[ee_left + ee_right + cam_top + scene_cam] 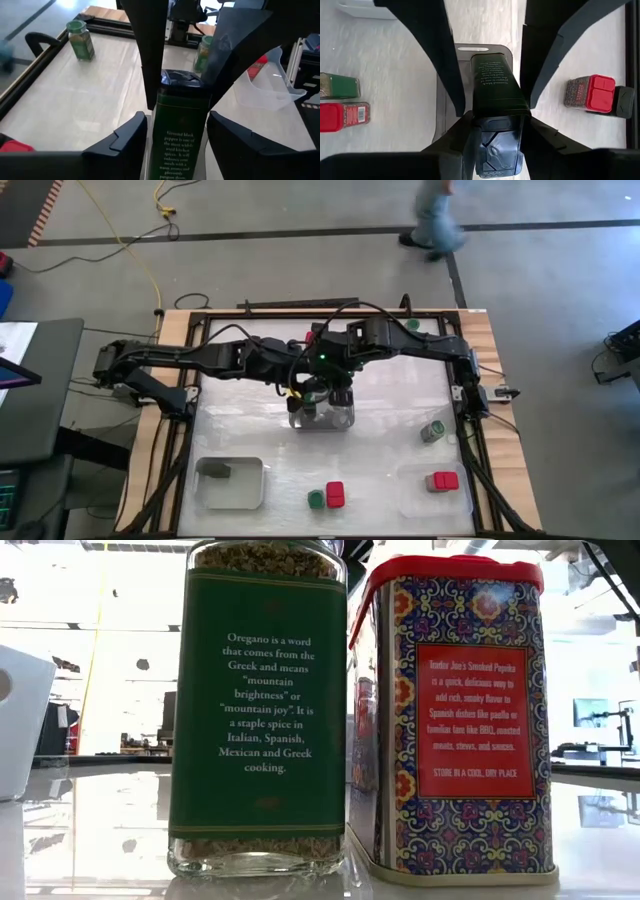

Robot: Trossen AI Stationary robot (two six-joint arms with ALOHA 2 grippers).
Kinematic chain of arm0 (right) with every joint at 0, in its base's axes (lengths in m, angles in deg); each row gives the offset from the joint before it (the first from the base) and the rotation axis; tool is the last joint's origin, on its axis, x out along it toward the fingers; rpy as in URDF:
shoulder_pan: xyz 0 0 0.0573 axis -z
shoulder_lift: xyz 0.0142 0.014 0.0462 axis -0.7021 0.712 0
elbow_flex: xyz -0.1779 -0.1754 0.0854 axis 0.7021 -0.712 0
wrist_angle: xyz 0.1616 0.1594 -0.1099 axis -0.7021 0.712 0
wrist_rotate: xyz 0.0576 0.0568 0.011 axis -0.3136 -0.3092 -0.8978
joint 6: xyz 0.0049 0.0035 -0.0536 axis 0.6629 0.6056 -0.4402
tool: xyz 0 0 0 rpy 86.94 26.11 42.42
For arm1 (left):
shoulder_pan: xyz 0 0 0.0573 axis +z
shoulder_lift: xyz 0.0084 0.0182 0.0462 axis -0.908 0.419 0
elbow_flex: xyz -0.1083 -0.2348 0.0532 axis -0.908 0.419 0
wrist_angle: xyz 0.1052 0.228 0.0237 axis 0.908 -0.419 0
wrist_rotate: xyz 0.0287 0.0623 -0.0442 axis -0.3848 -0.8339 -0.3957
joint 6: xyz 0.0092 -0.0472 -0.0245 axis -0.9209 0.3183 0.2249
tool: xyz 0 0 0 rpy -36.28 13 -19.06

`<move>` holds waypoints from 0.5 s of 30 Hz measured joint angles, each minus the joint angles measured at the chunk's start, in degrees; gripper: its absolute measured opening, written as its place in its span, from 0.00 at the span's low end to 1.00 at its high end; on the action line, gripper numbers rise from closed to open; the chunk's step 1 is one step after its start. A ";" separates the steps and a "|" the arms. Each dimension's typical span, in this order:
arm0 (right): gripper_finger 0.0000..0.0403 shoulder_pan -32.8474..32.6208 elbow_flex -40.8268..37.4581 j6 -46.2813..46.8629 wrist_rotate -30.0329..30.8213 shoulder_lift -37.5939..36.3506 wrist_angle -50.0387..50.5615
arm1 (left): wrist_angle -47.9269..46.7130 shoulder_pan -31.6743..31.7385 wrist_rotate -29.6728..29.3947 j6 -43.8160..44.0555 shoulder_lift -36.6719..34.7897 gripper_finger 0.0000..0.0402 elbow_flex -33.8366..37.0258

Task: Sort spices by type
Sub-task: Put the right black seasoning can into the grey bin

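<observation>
Trays sit along the table's near edge: we see a left tray (232,485) with one dark container, then an oregano jar (316,499) beside a paprika tin (335,494). At centre, our left gripper (175,137) straddles the black pepper jar (181,125), fingers spread beside it, while our right gripper (497,135) pinches its cap over the middle tray (322,417).

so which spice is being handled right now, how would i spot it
Look at the middle of the white table, where both dark arms meet over a clear plastic tray. The right claw is shut on the black cap of a tall dark green rectangular ground black pepper tin; the left claw flanks it. Neighbours have red or green lids.
</observation>
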 joint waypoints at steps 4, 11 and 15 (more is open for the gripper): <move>0.37 0.00 0.02 0.20 -0.16 0.01 -1.62 | -1.91 0.02 -0.20 0.00 0.46 0.41 0.02; 0.40 -0.04 0.02 0.04 -0.35 -0.02 -2.83 | -2.98 0.00 -0.20 -0.13 0.26 0.30 0.09; 0.41 0.00 0.02 -0.51 -0.39 0.02 -2.42 | -2.86 0.02 -0.22 -0.13 0.26 0.30 0.09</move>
